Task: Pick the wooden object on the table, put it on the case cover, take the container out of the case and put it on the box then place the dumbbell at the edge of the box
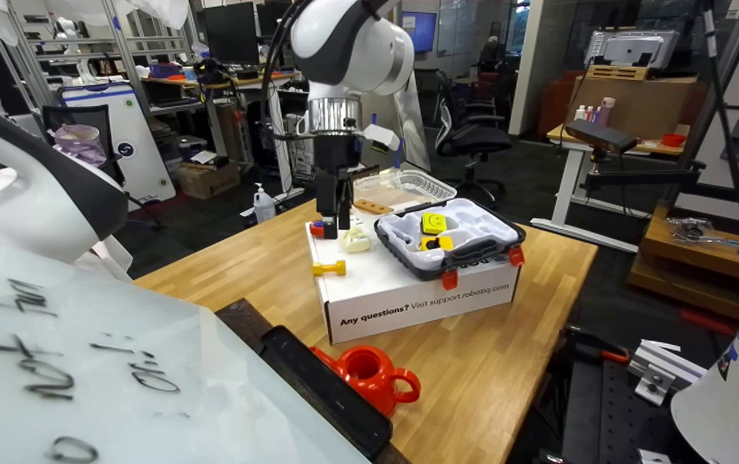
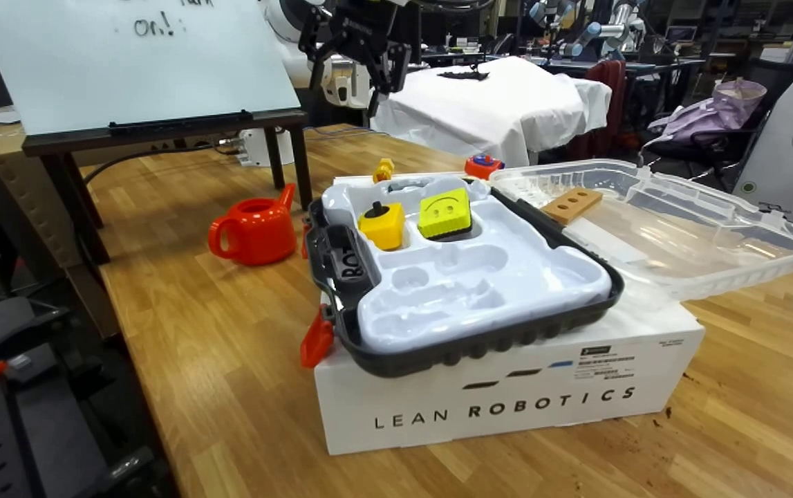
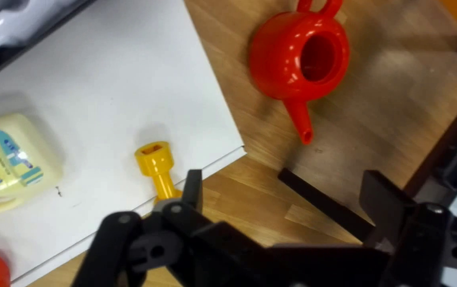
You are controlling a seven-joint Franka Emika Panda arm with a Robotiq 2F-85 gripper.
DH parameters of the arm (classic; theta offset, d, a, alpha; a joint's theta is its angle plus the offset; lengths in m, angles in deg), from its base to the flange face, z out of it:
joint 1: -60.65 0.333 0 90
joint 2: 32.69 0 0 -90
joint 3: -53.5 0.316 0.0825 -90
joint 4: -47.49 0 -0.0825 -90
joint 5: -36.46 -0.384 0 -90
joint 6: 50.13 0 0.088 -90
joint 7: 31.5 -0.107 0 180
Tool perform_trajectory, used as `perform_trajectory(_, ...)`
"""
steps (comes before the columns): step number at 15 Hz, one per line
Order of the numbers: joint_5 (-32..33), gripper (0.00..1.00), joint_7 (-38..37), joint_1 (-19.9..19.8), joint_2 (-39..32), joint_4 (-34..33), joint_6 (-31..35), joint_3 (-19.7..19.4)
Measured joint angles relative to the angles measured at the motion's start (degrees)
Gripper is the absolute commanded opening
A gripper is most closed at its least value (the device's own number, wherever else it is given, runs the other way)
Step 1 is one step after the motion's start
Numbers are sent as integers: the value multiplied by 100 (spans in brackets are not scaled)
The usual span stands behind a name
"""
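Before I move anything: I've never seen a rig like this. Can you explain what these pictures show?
The machine is a robot arm ending in a two-fingered hand, open and holding nothing. Two pictures look on from outside; the wrist view looks down past the hand. A white box sits on the wooden table near a red teapot. On the box: a yellow dumbbell by the edge, a pale yellow container, and an open case with two yellow pieces inside. A wooden block lies on the case's clear cover.
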Motion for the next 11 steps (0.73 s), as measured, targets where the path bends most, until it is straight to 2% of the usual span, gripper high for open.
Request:
perform_trajectory(3, -772, 100, 244, -203, 944, 1039, 13, -198)
perform_trajectory(6, -1237, 100, 666, -374, 1821, 2164, -12, -681)
perform_trajectory(8, -1344, 100, 733, -390, 2061, 2410, -7, -753)
perform_trajectory(11, -1363, 100, 715, -320, 2053, 2412, 24, -707)
